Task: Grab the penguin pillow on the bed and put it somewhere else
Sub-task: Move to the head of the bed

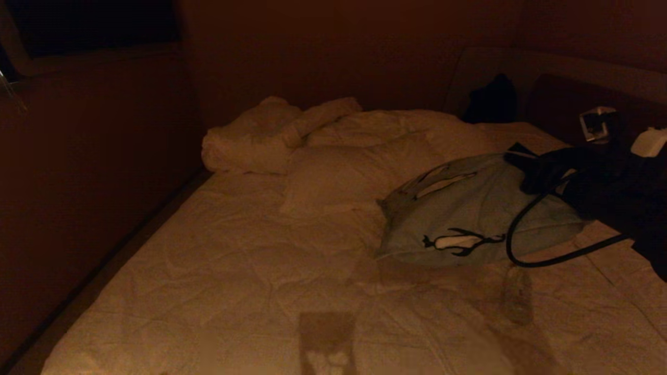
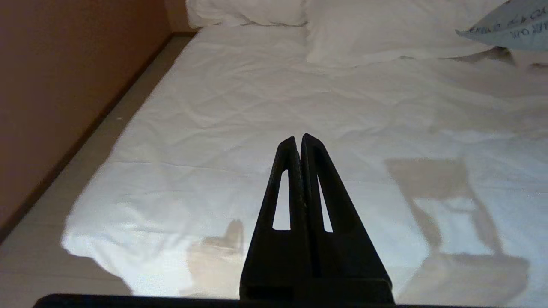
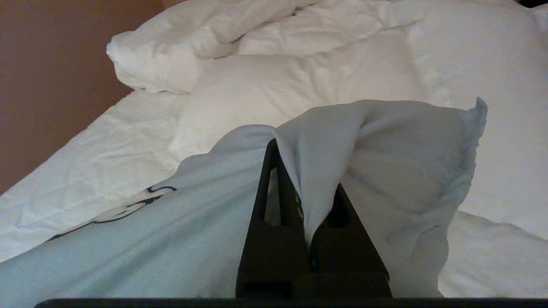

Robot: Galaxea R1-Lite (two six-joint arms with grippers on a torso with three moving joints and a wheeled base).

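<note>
Head view: the bed [image 1: 250, 271] fills most of the frame, with a rumpled duvet [image 1: 250, 138] and a white pillow [image 1: 333, 179] toward its far end. The penguin pillow [image 1: 469, 213] is held up above the right half of the bed, just beside the white pillow, its far corner raised. The right gripper [image 1: 513, 153] meets that corner from the right; a black cable [image 1: 526, 245] loops down from the arm in front of the pillow. The jaws cannot be made out here, and the left arm is outside this frame.

Left wrist view: the left gripper [image 2: 298, 139] hangs above bare sheet, its 2 fingers pressed together with nothing between them. Only 1 corner of the penguin pillow [image 2: 509, 25] shows, well apart from the fingertips. The floor strip [image 2: 64, 179] beside the wall is seen more clearly here.

Right wrist view: this view alone shows the grip – the right gripper [image 3: 299, 171] is closed on a fold of the penguin pillow [image 3: 171, 239], and the fabric drapes over 1 finger and hides its tip. The pillow's edge [image 3: 471, 145] stands up beside the fingers.
</note>
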